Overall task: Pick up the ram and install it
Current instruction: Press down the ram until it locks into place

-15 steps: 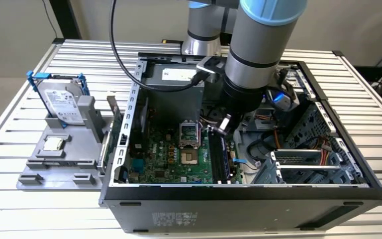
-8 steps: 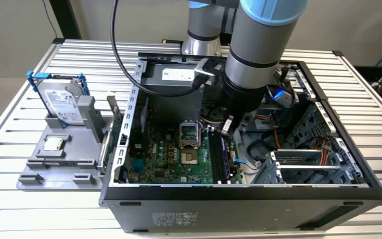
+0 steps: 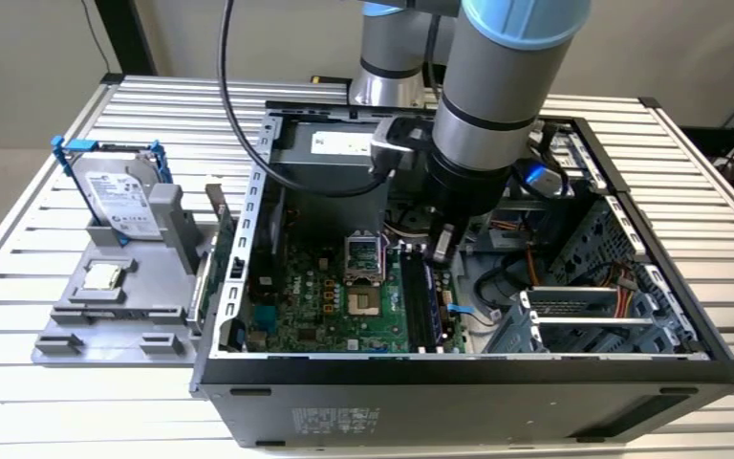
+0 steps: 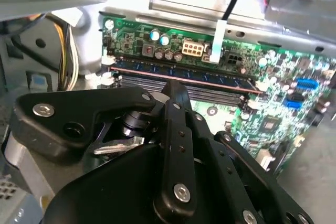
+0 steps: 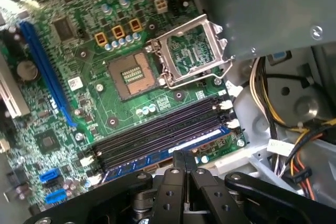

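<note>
1. Gripper (image 5: 185, 162) fingers look pressed together to us, sitting right over the ram (image 5: 173, 150).
2. We see the ram lying in the motherboard (image 5: 68, 108) slot nearest the case edge, beside the black memory slots (image 5: 157, 129).
3. Exterior view, left to right: hard drive (image 3: 118, 191), computer case (image 3: 469, 378), both on the bench (image 3: 35, 421).

A hard drive (image 3: 122, 196) stands in a grey holder (image 3: 118, 311) beside the open computer case (image 3: 469, 392).

A robotics lab or test workshop: an industrial robot arm (image 3: 501, 96) reaches into an open desktop computer case (image 3: 469, 373) on a slatted aluminium table (image 3: 35, 411), with a grey parts fixture (image 3: 118, 306) holding a hard drive (image 3: 118, 196) near the table's edge.
</note>
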Available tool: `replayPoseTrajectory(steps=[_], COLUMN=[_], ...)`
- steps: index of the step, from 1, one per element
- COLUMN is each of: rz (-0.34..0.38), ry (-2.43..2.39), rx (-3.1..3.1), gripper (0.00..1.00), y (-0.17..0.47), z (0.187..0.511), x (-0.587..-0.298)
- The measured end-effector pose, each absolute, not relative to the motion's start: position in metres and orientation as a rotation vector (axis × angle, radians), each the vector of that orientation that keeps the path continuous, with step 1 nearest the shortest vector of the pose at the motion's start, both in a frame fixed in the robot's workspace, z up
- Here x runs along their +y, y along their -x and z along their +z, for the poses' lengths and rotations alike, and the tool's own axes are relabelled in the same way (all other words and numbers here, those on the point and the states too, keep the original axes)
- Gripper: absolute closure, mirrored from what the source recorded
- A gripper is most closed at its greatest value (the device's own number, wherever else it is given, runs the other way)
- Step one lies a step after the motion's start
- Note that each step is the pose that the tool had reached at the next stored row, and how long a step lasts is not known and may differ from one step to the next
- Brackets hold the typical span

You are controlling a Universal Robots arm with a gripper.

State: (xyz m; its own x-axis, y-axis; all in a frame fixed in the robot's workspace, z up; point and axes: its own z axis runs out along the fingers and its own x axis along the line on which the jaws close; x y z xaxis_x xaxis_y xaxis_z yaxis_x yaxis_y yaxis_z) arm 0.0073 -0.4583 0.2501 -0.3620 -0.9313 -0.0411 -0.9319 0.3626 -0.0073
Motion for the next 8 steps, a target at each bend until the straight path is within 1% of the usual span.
replayPoseTrajectory(steps=[8], rz=[0.029], ry=[1.927], rx=[2.433], gripper=[1.0], y=[-0.0073], z=[0.2497], x=[-0.4583])
